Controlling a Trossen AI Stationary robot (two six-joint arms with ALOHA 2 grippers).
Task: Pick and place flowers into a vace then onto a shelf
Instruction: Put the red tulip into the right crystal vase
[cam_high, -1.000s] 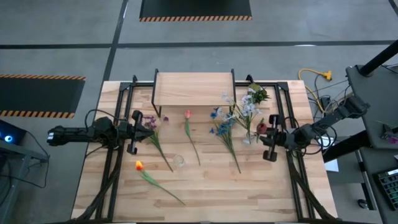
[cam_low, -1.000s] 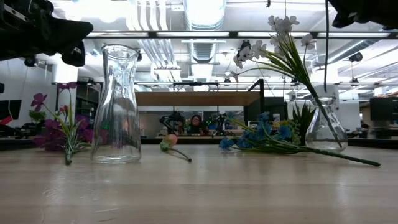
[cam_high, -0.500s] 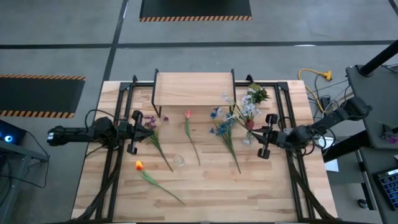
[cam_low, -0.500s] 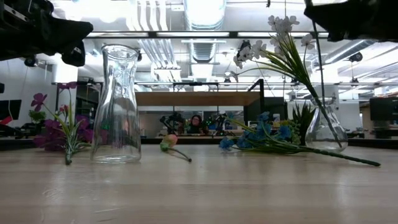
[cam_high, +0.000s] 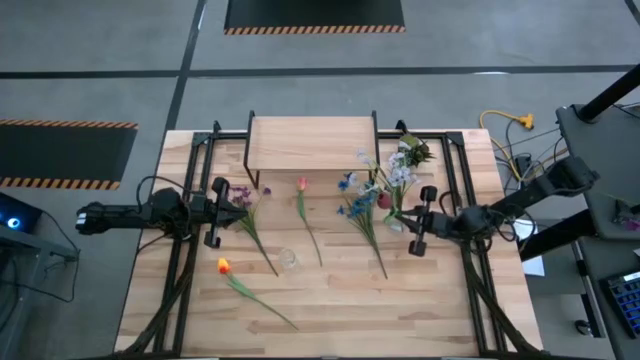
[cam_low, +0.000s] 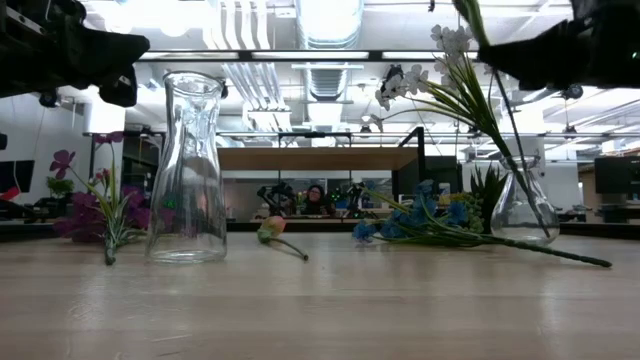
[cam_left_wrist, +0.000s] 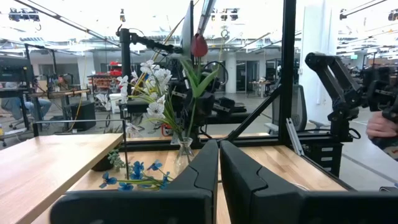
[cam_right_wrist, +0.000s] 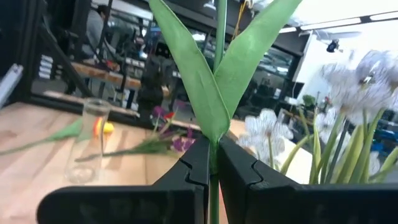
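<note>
The scene is evenly and brightly lit from overhead. Strong glare from ceiling fixtures (cam_low: 330, 20) is recorded in the low view, where the arms are reduced to silhouettes. Soft, faint shadows are cast on the tabletop (cam_high: 330, 300). In the right wrist view the white flowers are rendered blurred.

Dark red flower (cam_left_wrist: 198, 45) upright, its green stem pinched low between the right gripper's (cam_right_wrist: 213, 163) closed fingers beside the vase (cam_low: 522, 208) of white flowers (cam_high: 400, 170), blue (cam_high: 357, 205), pink (cam_high: 302, 185), purple (cam_high: 241, 196), orange (cam_high: 224, 266) flowers flat on the table, light-wood shelf (cam_high: 312, 142) at the far edge
</note>
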